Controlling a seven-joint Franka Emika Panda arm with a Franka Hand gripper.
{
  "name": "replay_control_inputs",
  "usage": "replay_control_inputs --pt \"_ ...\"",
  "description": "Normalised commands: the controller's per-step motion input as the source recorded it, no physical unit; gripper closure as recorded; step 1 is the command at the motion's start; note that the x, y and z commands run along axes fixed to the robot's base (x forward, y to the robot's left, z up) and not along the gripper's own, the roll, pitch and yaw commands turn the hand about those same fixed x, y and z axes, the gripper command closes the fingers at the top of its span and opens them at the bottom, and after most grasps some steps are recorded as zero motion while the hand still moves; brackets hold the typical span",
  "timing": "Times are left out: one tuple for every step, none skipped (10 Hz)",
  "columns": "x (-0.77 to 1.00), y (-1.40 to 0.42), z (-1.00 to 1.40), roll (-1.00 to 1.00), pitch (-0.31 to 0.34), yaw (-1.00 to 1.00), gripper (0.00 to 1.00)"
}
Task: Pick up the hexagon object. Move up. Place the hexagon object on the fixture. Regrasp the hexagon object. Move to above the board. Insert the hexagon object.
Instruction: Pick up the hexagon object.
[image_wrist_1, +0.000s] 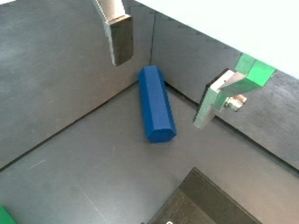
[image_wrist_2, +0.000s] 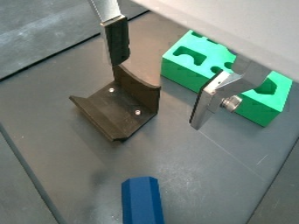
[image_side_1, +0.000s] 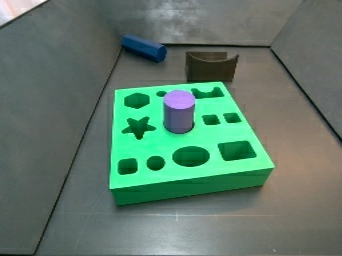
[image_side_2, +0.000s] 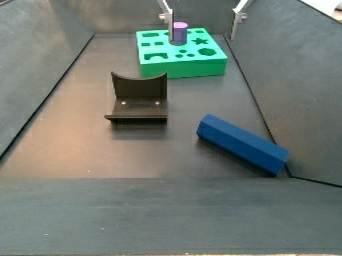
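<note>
The hexagon object (image_wrist_1: 156, 103) is a long blue bar lying flat on the dark floor close to a wall; both side views show the hexagon object (image_side_2: 243, 144) (image_side_1: 140, 46) apart from everything else. My gripper (image_wrist_1: 163, 92) hangs open well above it with nothing between the fingers (image_wrist_1: 121, 42). In a side view only the fingertips (image_side_2: 164, 12) of the gripper (image_side_2: 202, 13) show, at the picture's top edge. The fixture (image_wrist_2: 117, 109) (image_side_2: 136, 100) stands between the bar and the green board (image_side_2: 201, 62) (image_side_1: 187, 165).
A purple peg (image_side_1: 178, 110) (image_side_2: 179, 32) stands upright in the board. Grey walls (image_side_1: 80, 50) enclose the floor on all sides, and the bar lies near one of them.
</note>
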Motion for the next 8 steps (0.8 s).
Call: replay_control_inputs --pt "-0.01 0.04 -0.04 0.0 0.0 0.0 0.0" --pt "-0.26 0.46 -0.51 -0.05 -0.063 0.37 0.0" --pt "-0.26 0.43 -0.74 -0.05 -0.114 0.74 0.0" --pt "-0.12 0.43 -0.59 -0.15 -0.239 0.61 0.0" --pt "-0.27 0.52 -0.75 -0.07 -0.24 0.47 0.0" --pt "-0.18 0.63 -0.88 -0.05 -0.184 0.59 0.0" --pt "-0.07 0.59 -0.97 -0.01 -0.143 0.62 0.0" --pt "-0.04 0.51 -1.0 0.0 -0.109 0.55 0.0"
